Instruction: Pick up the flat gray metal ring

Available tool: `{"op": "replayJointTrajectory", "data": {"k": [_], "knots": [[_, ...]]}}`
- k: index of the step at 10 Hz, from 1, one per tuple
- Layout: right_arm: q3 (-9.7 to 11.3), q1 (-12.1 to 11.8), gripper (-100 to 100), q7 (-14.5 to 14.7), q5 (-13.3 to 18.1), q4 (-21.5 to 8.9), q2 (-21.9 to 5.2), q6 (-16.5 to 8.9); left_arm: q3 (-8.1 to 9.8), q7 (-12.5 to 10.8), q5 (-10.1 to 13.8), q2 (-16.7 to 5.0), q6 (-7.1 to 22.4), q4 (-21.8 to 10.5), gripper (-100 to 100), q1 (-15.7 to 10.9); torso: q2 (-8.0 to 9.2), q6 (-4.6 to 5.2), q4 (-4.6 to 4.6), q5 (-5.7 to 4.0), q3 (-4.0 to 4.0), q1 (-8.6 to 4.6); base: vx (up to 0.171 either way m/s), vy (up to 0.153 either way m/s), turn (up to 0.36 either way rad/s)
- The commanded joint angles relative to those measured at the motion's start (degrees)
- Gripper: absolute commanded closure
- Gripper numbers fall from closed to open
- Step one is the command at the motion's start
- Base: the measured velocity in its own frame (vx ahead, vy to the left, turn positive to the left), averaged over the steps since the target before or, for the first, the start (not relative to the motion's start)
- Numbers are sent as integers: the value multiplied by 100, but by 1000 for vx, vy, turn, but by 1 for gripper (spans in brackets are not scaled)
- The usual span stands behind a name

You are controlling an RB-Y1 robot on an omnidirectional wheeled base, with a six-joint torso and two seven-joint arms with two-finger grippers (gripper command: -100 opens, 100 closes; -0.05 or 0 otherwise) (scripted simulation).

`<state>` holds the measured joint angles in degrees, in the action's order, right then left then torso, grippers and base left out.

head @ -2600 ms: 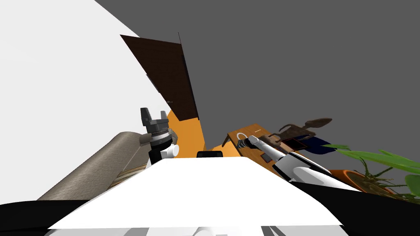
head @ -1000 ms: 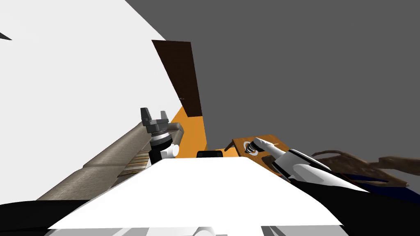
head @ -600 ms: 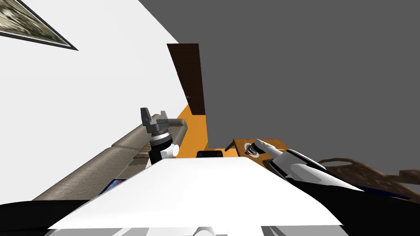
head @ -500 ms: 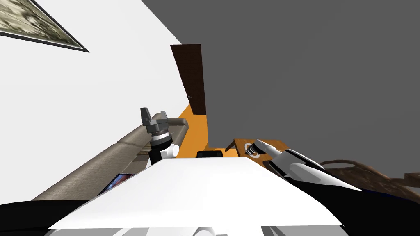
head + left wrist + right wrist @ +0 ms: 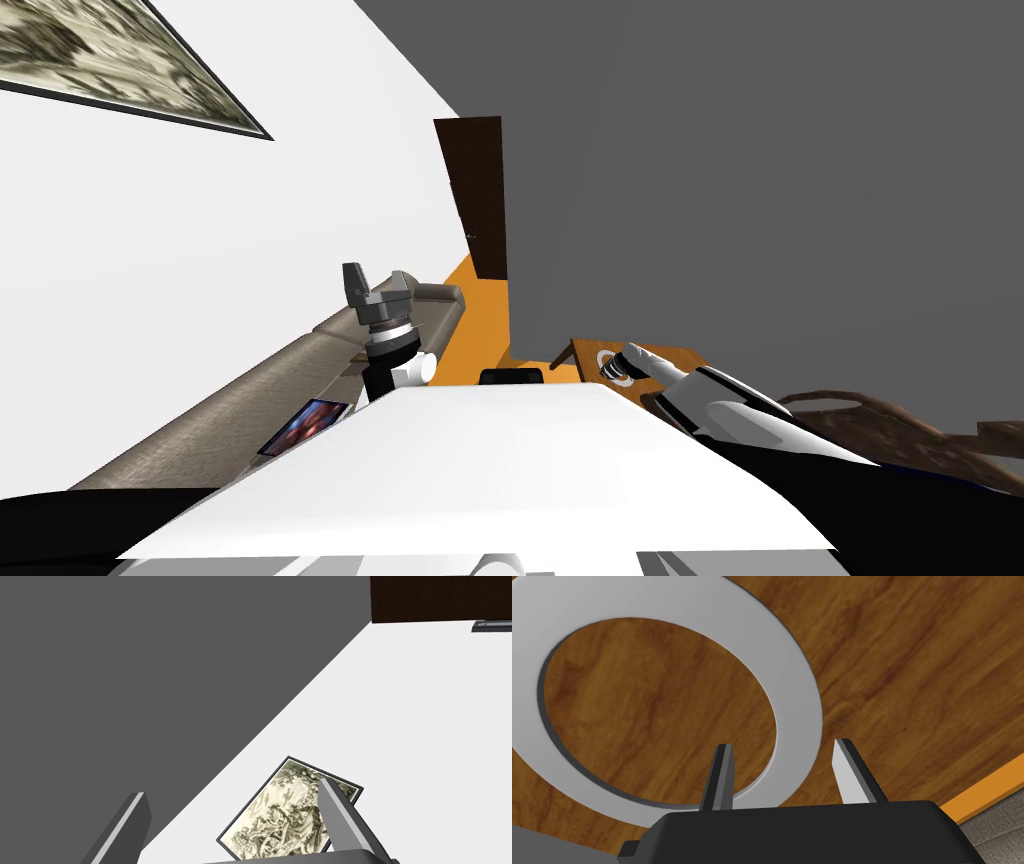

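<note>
The flat light grey ring (image 5: 797,691) lies on a brown wooden table top (image 5: 912,676). My right gripper (image 5: 782,744) is right over it, astride the band: one finger stands inside the hole, the other outside the rim, with small gaps to the band on both sides. The fingers are open, narrower than full width. In the head view the ring (image 5: 605,358) sits near the table's corner, with the right gripper (image 5: 614,368) on it. My left gripper (image 5: 377,285) is held up at the left, open with nothing in it (image 5: 231,788).
A long grey-brown sofa (image 5: 250,410) runs along the white wall at the left, with a small colourful flat thing (image 5: 308,422) on it. The floor (image 5: 480,330) is orange and leads to a dark brown door (image 5: 480,195). A brown wooden shape (image 5: 880,425) lies to the right of the table.
My view has swung round: the door shifted right and a framed picture and more sofa came in at the left. The right gripper has stayed on the ring; left arm unmoved.
</note>
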<state>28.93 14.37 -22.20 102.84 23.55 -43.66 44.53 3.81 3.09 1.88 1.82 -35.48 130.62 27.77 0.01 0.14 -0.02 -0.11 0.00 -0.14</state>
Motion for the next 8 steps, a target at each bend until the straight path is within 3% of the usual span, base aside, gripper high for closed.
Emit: {"op": "replayJointTrajectory", "data": {"k": [1, 4, 5, 6, 8], "knots": [[0, 0, 100, 0, 0, 0, 0, 0, 0, 0, 0, 0, 0, 0, 0, 0, 0, 0, 0, 0, 0, 0, 0, 0, 0], [0, 2, 100, 2, 0, 1, 0, 0, 0, 0, 0, 0, 0, 0, 0, 0, -7, 2, -2, 0, -4, 1, 0, 0, 0], [0, 1, 0, 1, 0, 1, -1, 0, 0, 0, 0, 0, 0, 0, 0, 0, -7, 1, -3, 0, -5, 1, 0, 0, 0], [40, 14, 100, 90, 60, 163, -50, 69, 0, 0, 0, 0, 0, 0, 0, 0, -7, 1, -3, 0, -5, 1, 84, 13, -302], [66, 22, 100, 137, 101, 274, -88, 115, 1, 0, 0, 0, -1, 1, 0, 3, -49, 12, -12, 6, -28, 17, 126, 49, -297]]}}
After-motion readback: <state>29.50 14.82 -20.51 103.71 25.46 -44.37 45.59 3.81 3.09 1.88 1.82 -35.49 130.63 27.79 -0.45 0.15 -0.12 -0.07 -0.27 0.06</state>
